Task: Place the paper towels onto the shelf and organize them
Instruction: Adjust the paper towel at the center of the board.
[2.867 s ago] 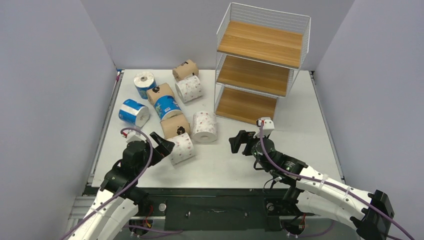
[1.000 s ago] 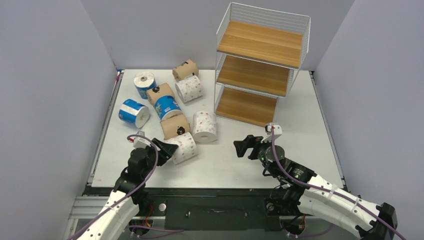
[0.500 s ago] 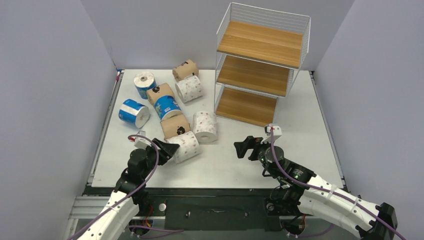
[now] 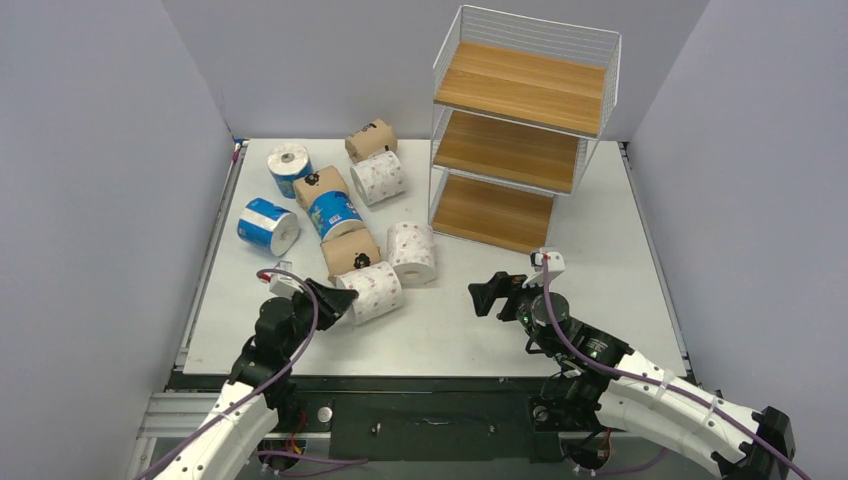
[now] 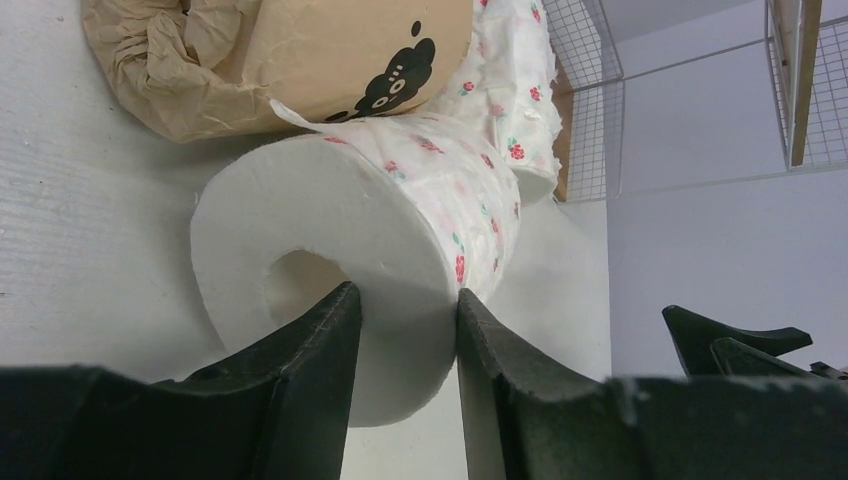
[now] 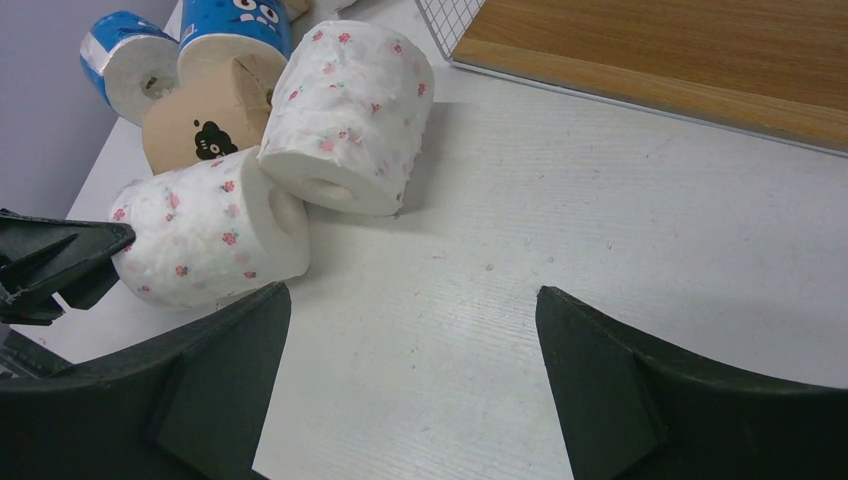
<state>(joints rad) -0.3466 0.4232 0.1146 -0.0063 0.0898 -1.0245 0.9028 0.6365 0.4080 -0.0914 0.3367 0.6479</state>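
Note:
My left gripper [image 4: 337, 300] [image 5: 405, 295] is shut on the wall of a white, pink-dotted paper towel roll [image 4: 376, 290] [image 5: 400, 200] that lies on the table. One finger sits in its core hole and the other presses its outer side. That roll [image 6: 215, 235] touches a brown roll with a black mark [image 4: 350, 252] [image 5: 300, 60] and lies beside another dotted roll [image 4: 411, 252] [image 6: 350, 115]. My right gripper [image 4: 490, 292] [image 6: 412, 290] hangs open over bare table, right of these rolls. The shelf [image 4: 520, 120] stands at the back right with bare boards; its lowest board [image 6: 650, 50] shows in the right wrist view.
Further back on the left lie three blue-and-white rolls [image 4: 334, 212] [image 4: 267, 224] [image 4: 289, 165], two more brown rolls [image 4: 320, 183] [image 4: 371, 138] and a dotted roll [image 4: 378, 176]. Grey walls close in the table on both sides.
The left jaws have closed from fully open onto the dotted roll's wall, and the roll has shifted slightly right. The right arm has stayed still over the last second.

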